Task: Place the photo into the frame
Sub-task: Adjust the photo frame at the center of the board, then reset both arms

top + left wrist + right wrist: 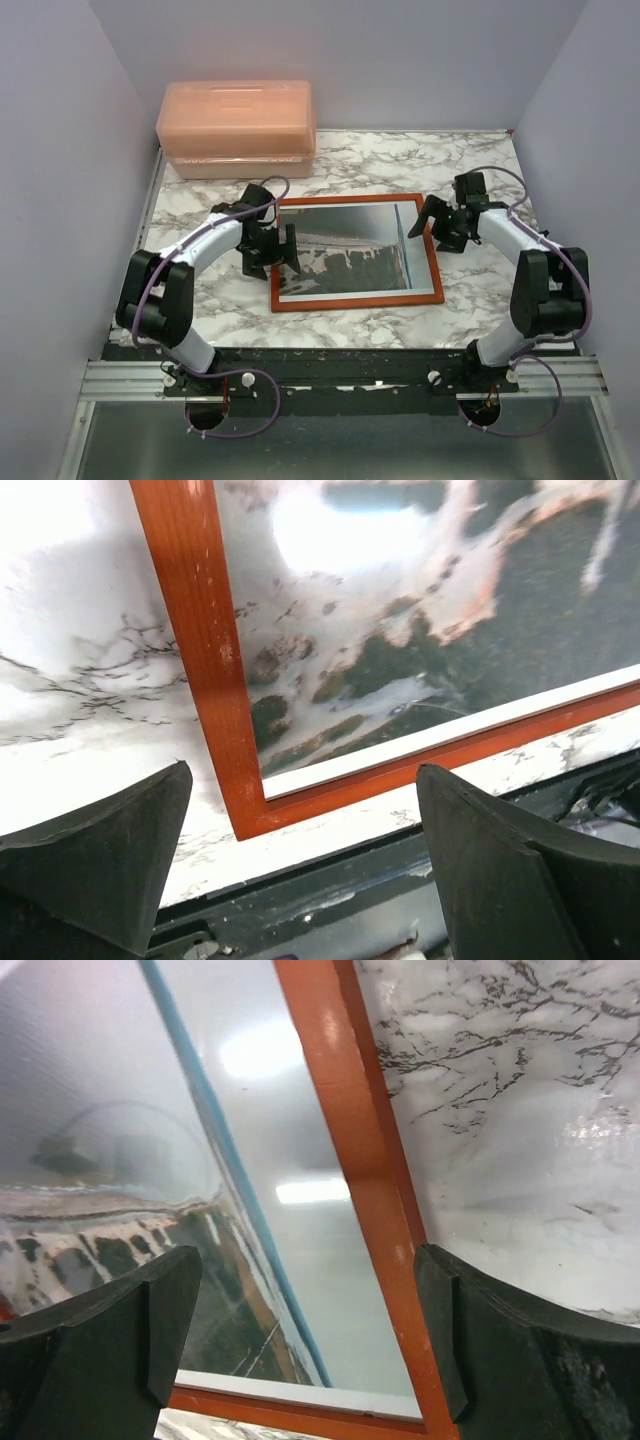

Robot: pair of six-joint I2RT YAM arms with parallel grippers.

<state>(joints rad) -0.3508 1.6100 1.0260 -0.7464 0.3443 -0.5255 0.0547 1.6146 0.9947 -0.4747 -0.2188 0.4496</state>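
On marble table (470, 160), frame (355, 302), pink box (237, 125)

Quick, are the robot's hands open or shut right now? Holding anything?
Left gripper: open, holding nothing, above the frame at its left edge.
Right gripper: open, holding nothing, above the frame's right edge.

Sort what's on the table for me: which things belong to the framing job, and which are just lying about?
Job: the frame; the photo, lying within it.
Lying about: the peach plastic box, back left.
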